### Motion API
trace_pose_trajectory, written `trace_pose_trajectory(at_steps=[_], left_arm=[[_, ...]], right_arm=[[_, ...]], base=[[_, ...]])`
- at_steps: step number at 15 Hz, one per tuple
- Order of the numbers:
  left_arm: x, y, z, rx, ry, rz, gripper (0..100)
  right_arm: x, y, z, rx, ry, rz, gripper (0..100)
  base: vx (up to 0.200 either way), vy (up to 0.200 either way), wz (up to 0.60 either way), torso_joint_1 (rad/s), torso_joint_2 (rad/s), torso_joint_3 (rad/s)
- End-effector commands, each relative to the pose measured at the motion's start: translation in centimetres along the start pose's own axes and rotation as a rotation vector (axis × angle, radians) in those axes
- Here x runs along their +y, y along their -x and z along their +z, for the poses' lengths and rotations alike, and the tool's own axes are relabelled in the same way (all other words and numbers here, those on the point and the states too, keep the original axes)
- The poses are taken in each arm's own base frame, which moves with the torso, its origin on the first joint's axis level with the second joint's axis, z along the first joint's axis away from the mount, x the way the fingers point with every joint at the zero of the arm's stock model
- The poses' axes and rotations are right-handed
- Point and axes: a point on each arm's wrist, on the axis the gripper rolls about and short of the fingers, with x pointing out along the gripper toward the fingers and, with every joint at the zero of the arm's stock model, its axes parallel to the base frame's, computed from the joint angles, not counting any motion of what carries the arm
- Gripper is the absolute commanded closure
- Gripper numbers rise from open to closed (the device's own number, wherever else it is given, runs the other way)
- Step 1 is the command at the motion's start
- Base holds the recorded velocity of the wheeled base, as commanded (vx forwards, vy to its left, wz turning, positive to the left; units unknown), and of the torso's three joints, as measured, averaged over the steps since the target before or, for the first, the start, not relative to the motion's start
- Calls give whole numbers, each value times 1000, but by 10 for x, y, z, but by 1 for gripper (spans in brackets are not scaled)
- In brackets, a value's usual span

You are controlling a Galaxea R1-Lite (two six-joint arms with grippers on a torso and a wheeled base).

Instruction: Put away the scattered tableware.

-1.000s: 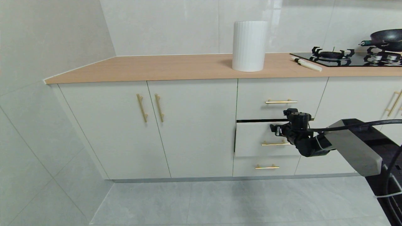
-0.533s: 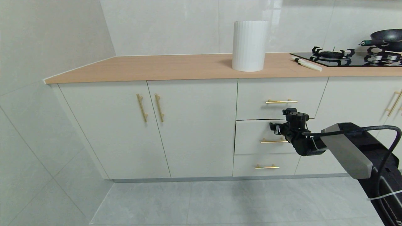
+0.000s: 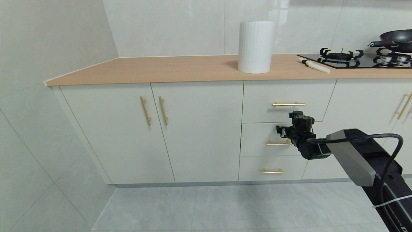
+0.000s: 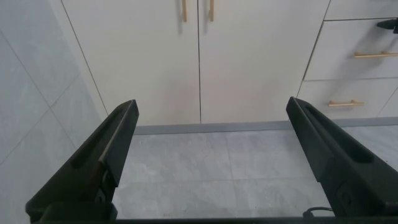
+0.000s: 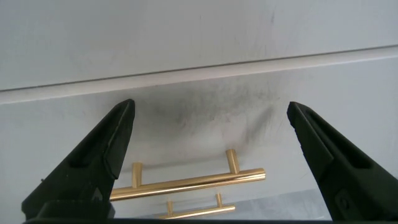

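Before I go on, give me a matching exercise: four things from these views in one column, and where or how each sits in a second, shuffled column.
Things
1. tall white ribbed cylinder
2. black pan
3. pale cream utensil
4. right gripper

Places or states
A. on a burner of the black gas hob
B. lying flat on the wooden countertop, at the hob's left edge
C. open, in front of the middle drawer's gold bar handle
D. standing upright on the countertop, above the stack of drawers

Pairs: 1-D, 2-A, 3-B, 4-C
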Motion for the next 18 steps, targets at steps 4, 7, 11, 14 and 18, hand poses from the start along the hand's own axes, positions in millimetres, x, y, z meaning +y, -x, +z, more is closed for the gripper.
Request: trace_pose_trajectory(at_steps=[4,7,11,14,18], left_arm=[[0,0,0,0,0,0,0],[0,0,0,0,0,0,0],[0,0,0,0,0,0,0],[0,0,0,0,1,0,0],[0,0,0,0,0,0,0]], right_arm=[[-1,-1,-1,0,0,-2,0],[-2,0,4,-15,-6,-20,0],[-15,23,24,-17,-8,-113,0],[-43,81,62,-40,-23,-126,0],[-81,188,145,-160,-52,-148,0]], base=[[0,0,0,0,0,0],[0,0,0,0,0,0],[0,0,0,0,0,0],[0,0,0,0,0,0],[0,0,0,0,0,0]])
